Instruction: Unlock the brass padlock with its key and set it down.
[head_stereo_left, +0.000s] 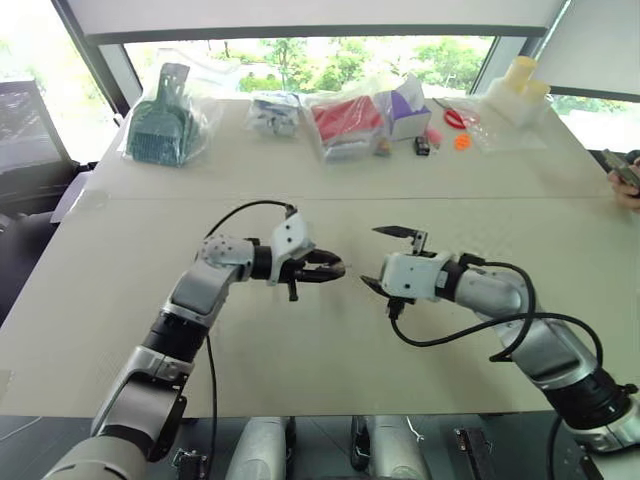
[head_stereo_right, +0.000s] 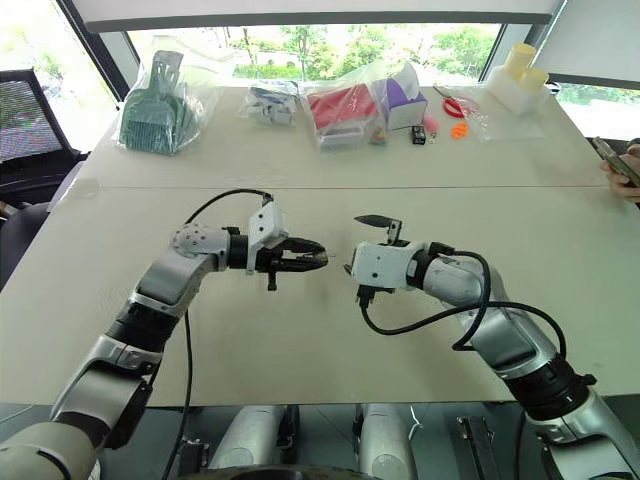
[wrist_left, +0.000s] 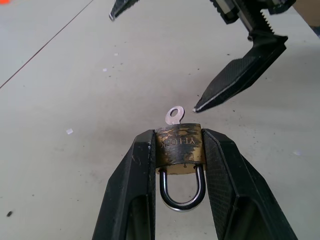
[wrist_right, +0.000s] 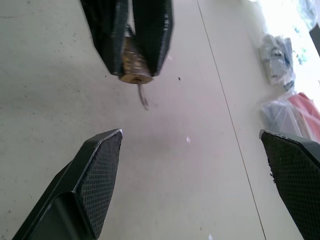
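One small brass padlock (wrist_left: 180, 149) sits pinched between the left gripper (wrist_left: 179, 150) jaws, lifted clear of the tabletop (head_stereo_left: 330, 350), shackle tucked back toward the wrist. That leaves the keyway end facing outward, and the key (wrist_left: 174, 115) juts from it with its silvery bow free. A sensible presentation, I'd say: body braced, key exposed. Just across, the right gripper (wrist_right: 192, 165) faces it, jaws spread wide and holding nothing, lined up near the key bow but not touching. Turning the key looks like the step in hand; the bow is slim, so a slip is the risk.
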